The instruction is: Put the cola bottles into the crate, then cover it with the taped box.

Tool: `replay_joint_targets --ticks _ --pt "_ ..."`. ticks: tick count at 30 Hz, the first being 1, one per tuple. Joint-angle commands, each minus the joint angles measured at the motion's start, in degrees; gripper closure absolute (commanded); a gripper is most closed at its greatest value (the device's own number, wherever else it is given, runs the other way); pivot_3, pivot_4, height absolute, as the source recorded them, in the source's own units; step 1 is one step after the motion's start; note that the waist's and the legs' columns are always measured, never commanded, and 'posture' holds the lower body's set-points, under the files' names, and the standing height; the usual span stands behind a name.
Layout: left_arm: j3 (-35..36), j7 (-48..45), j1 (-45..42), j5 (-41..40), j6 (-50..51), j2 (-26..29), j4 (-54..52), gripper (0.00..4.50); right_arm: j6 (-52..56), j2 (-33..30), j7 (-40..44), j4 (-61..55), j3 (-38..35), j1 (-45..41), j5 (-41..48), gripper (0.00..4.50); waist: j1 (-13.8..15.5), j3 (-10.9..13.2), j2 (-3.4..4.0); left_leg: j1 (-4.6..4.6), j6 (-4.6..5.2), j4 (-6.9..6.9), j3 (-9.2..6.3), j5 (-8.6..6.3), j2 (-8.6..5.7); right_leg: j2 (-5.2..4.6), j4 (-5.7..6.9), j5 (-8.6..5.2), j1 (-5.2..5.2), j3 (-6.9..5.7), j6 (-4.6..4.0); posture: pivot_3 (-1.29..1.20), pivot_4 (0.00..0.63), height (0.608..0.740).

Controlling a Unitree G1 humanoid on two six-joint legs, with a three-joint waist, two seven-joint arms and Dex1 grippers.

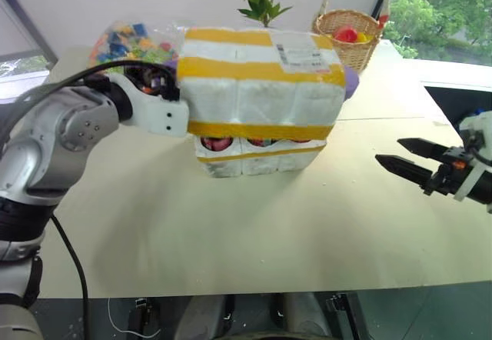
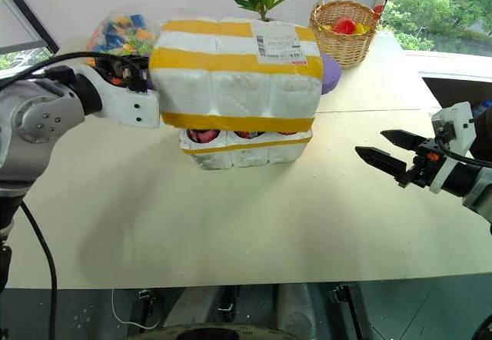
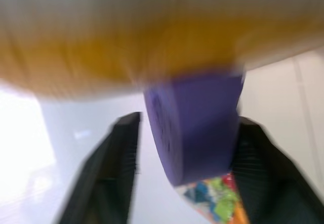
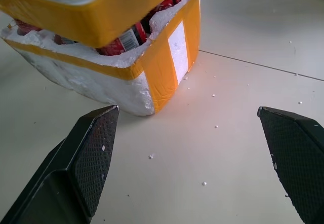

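Right pincer wide, empty; left pincer beside taped box, partly open; cola bottles half-covered.

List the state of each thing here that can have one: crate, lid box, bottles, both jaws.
crate: on the table, loaded, not fully covered
cola bottles: seated in the crate, tops visible in the gap
taped box: over the crate, tilted, not seated
left gripper: jaws apart, beside the box
right gripper: jaws open, empty, clear of the crate
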Motion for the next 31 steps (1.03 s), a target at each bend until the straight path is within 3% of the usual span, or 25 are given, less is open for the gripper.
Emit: replay_joint_targets --ticks 1,7,15,19,24,27,31 --pt "2.50 -0.89 0.85 -1.27 0.74 -0.02 -1.59 0.10 -1.11 -0.80 0.90 -0.84 -1.26 -0.42 0.30 0.00 0.07 0.00 0.00 0.00 0.00 0.00 0.00 0.00 0.00 0.00 0.00 0.00 0.00 0.00 0.00 0.00 0.150 0.732" --pt "8.50 -4.34 6.98 -10.92 3.40 0.05 -0.54 0.03 -1.23 -2.43 2.60 -0.57 -2.17 0.38 -0.34 0.00 0.00 0.00 0.00 0.00 0.04 0.02 -0.01 -0.02 0.00 -0.02 -0.02 0.00 0.02 0.00 0.00 0.00 0.150 0.732" --pt "17.83 -16.13 18.43 -28.17 -4.39 5.89 7.52 0.03 -1.86 -3.28 4.08 0.20 -1.61 0.61 -1.79 0.00 -0.18 -0.01 0.10 0.01 0.02 -0.01 0.00 -0.03 0.02 -0.03 -0.05 -0.01 -0.01 0.00 -0.01 0.00 0.150 0.732" --pt "26.46 -26.90 22.93 -49.83 16.26 5.68 8.85 0.03 -2.69 -3.51 4.75 1.37 -0.26 -0.59 -2.76 0.00 0.04 0.04 0.11 0.00 0.03 -0.02 0.00 -0.03 0.05 -0.04 -0.05 -0.01 -0.01 0.01 -0.02 0.00 0.150 0.732" --pt "33.77 -32.46 15.12 -69.37 41.01 8.68 17.71 0.03 -3.98 -4.55 6.85 2.30 2.13 -2.88 -3.75 0.00 0.06 0.04 0.11 0.01 0.04 0.07 -0.07 -0.04 0.04 0.01 -0.08 -0.02 0.07 -0.09 -0.01 0.00 0.150 0.732" --pt "34.84 -34.50 11.29 -74.10 47.53 10.24 21.34 0.03 -4.63 -5.28 8.21 2.34 3.53 -4.00 -4.29 0.00 -0.23 0.03 0.13 0.01 0.04 0.09 -0.06 -0.04 0.02 0.04 -0.03 -0.02 0.05 -0.13 0.01 0.00 0.150 0.732" --pt "33.21 -34.78 13.01 -72.90 47.80 11.17 20.72 0.03 -4.91 -5.70 9.43 2.49 5.08 -4.97 -4.57 0.00 -0.33 0.05 0.22 0.03 0.03 0.01 -0.05 -0.04 0.03 0.02 -0.01 -0.02 0.00 -0.06 0.00 0.00 0.150 0.732"
